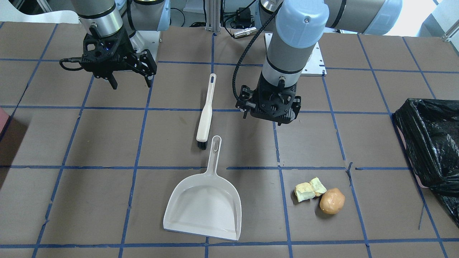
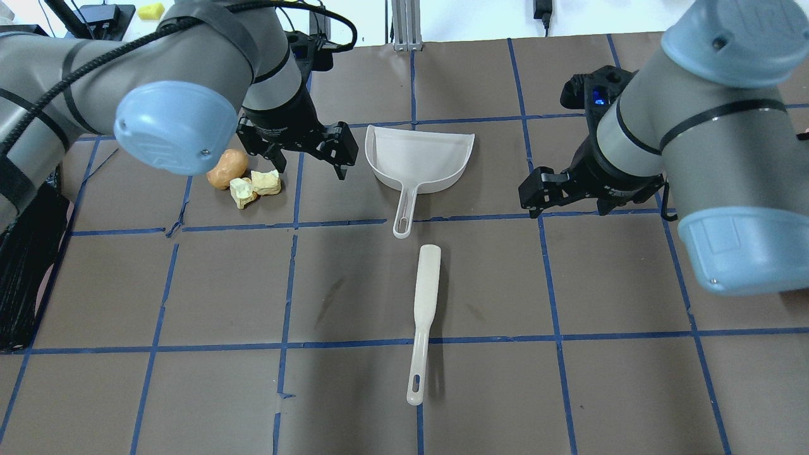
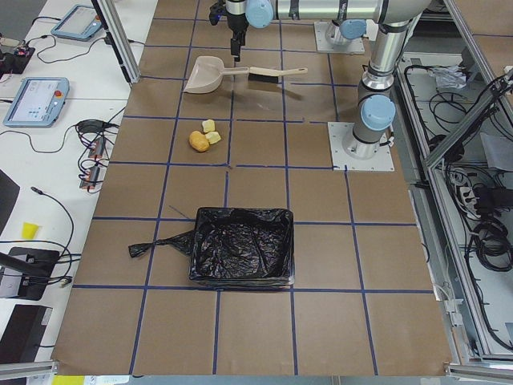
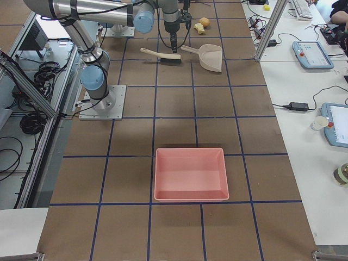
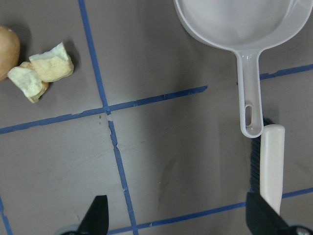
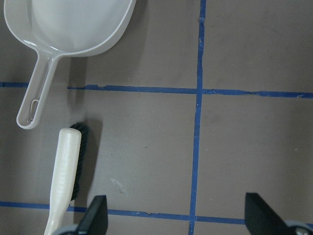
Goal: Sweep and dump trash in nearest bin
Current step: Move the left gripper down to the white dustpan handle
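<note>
**Nothing picked up yet, tools and trash all on the worktop**

Left end effector [image 5: 180, 215] is spread wide with nothing in it. It hangs over bare worktop [image 1: 89, 143] just off the dustpan [image 1: 204, 208] handle, on the trash side. Right end effector [image 1: 131, 83] is also wide open and empty, hovering well off the dustpan's opposite side.

The brush [image 1: 206, 114] lies in line with the dustpan handle, with its bristle end right at the handle tip. Can't tell if they actually touch. The trash sits to one side of the dustpan: two spongy chunks [image 1: 310, 189] pressed together and the potato lump [image 1: 332, 201] right against them, one tight little pile.

My read is that this is the grab-the-tools step. Since the handle tip and bristles crowd each other, I'd grip the brush up on its thin handle and the dustpan mid-handle, away from that pinch point. The pan's mouth doesn't face the pile, so it needs turning, with the lip flat on the worktop. Short strokes too, since that lump looks like it'll roll.

Containers:
- **Dustpan:** nothing in it.
- **Bin [image 3: 240, 245]:** it has a black bag and sits beyond the trash from the dustpan. Nothing shows inside, and it looks like the nearest one.
- **Pink tray [image 4: 190, 174]:** it's far off on the dustpan's other side, and nothing shows in it either.
</note>
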